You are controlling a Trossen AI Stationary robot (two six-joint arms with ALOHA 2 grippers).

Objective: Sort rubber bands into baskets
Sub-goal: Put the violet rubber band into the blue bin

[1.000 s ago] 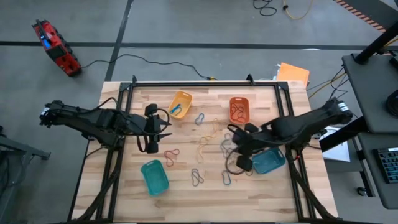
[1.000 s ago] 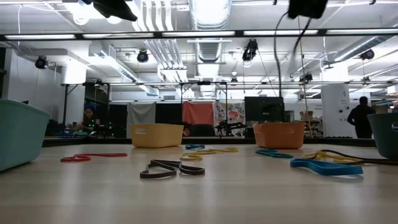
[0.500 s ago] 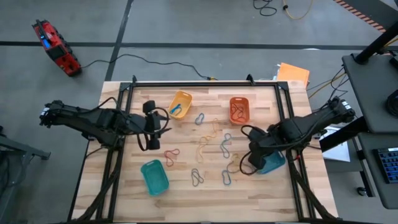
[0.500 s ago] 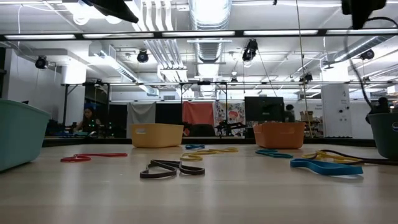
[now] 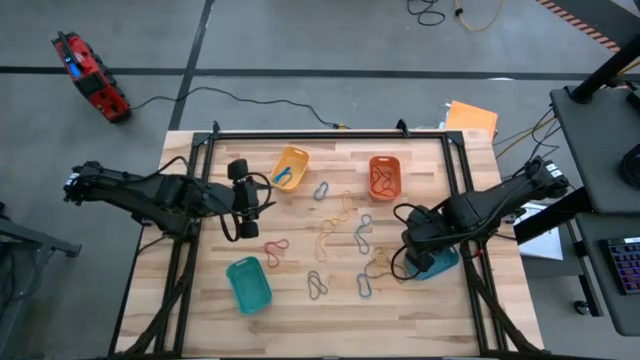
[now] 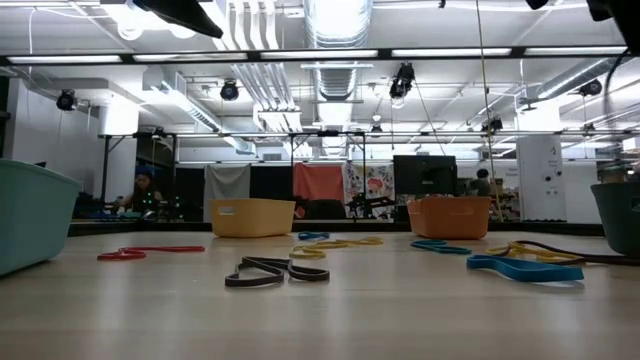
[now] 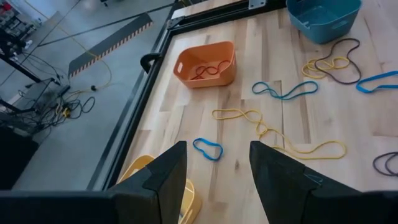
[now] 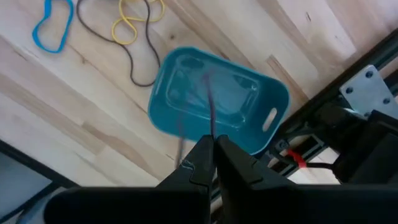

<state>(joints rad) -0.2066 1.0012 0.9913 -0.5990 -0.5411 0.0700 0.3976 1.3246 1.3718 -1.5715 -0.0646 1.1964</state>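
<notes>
High view: wooden worktop (image 5: pixel 300 310) fills centre frame, both arms reaching in from the sides. Left arm lies flat from the left edge; left end effector (image 5: pixel 241 200) sits left of centre, just beside the yellow basket (image 5: pixel 290 167), fingers spread, nothing between them. Right arm angles in from the right; right end effector (image 5: pixel 418 240) is over the blue-teal basket (image 5: pixel 437 263) at lower right, fingers pressed together on a thin dark band.

Orange basket (image 5: pixel 385 176) upper centre-right with bands inside, teal-green basket (image 5: pixel 248 284) lower left. Loose rubber bands (image 5: pixel 340 245) scattered across mid worktop between the two end effectors.

Right wrist view adds what the top-down hides: the dark band (image 8: pixel 209 102) hangs from the closed tips down into the blue-teal basket; blue, yellow and dark loops lie on the wood beside it.

Left wrist view: open fingers (image 7: pixel 165 180) frame a small blue band (image 7: pixel 208 149); yellow basket rim at lower left of that frame.

Low view: left end effector pokes in at the top edge, right fingertips out of frame; grey band (image 6: pixel 275 270) nearest, red band (image 6: pixel 150 252) to its left.
</notes>
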